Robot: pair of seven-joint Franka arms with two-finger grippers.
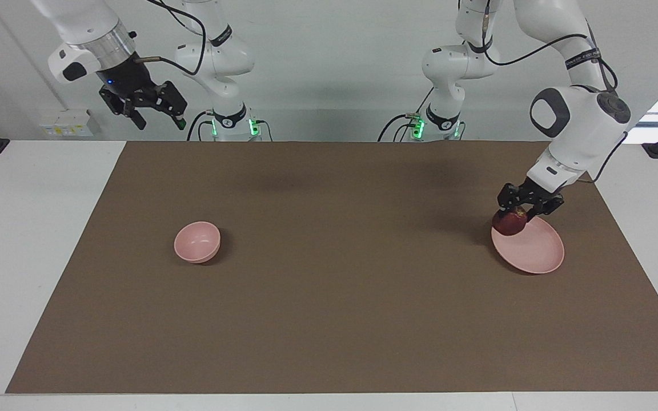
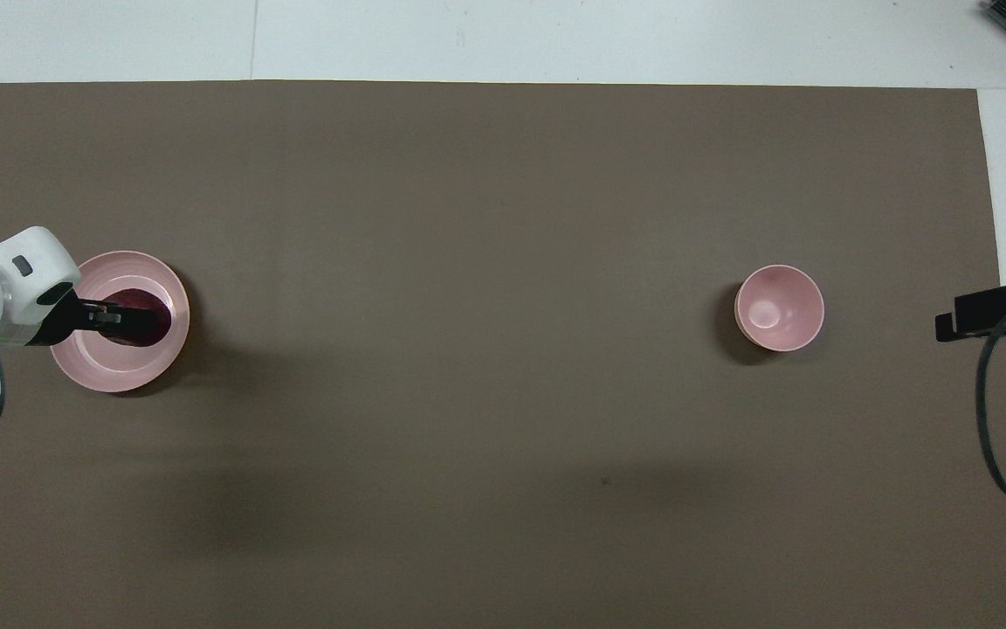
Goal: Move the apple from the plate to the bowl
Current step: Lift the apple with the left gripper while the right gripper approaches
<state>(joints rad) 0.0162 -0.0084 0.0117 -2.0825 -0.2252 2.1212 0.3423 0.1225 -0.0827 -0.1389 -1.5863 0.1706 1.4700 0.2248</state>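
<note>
Two pink dishes on the brown mat (image 1: 329,319) of the counter (image 1: 32,240), well apart: plate (image 1: 537,255) toward the left arm's end, bowl (image 1: 196,242) toward the right arm's end, empty. Left gripper (image 1: 519,213) closed tight on the apple (image 1: 509,223) from above, holding it over the plate, clear of it. Right gripper (image 1: 157,117) with fingers spread wide, holding nothing, high up, already moving in toward the middle.

Step in hand, judging from this: lift and carry. To do it well:

- Raise straight up first, enough to clear the low rim and later the higher wall of the bowl.
- Then travel level along the counter toward the bowl, without hurry, because of the risk of a round smooth fruit slipping from two thin fingers.
- Hold the grip constant on the way.
- Stop where the right gripper can take the apple, and open only once it has closed on the fruit.
- Avoid striking the rim: likely a light bowl, easy to tip.
</note>
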